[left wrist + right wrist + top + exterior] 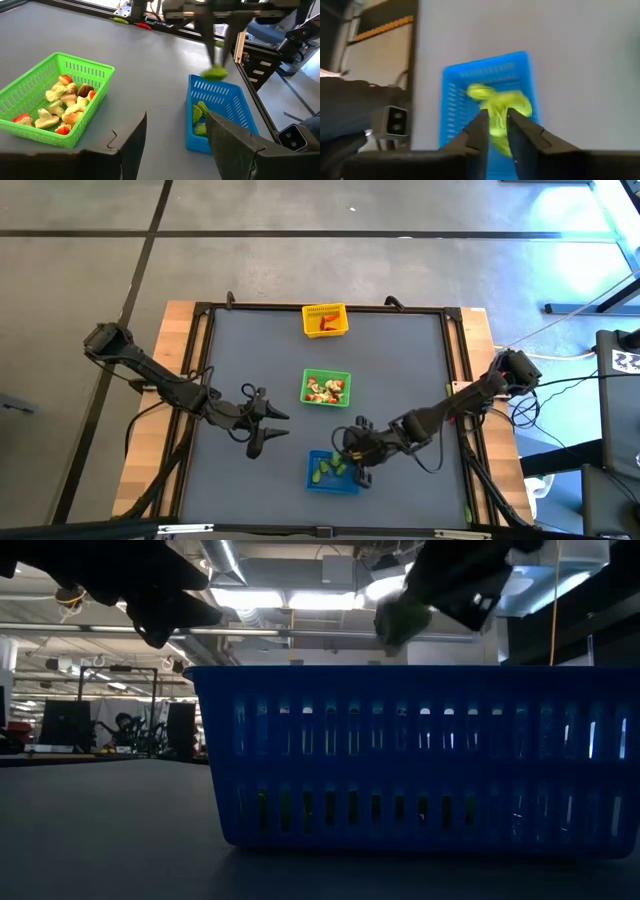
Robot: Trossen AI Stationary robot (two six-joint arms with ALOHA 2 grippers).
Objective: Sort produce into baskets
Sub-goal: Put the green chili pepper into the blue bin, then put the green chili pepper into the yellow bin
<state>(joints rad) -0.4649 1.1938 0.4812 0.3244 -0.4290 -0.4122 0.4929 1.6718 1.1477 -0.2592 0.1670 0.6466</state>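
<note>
Right gripper (495, 125) is hovering over the blue basket (487, 67), fingers seemingly pinching 1 light green piece (214, 73); left gripper (175, 145) is waiting open.

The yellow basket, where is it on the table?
In the high view the yellow basket sits at the table's far edge, about midway across, beyond the green basket and apart from it.

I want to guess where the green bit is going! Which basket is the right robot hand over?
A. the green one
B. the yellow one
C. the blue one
C: the right gripper hangs over the blue basket with a light green piece at its fingertips.
</note>
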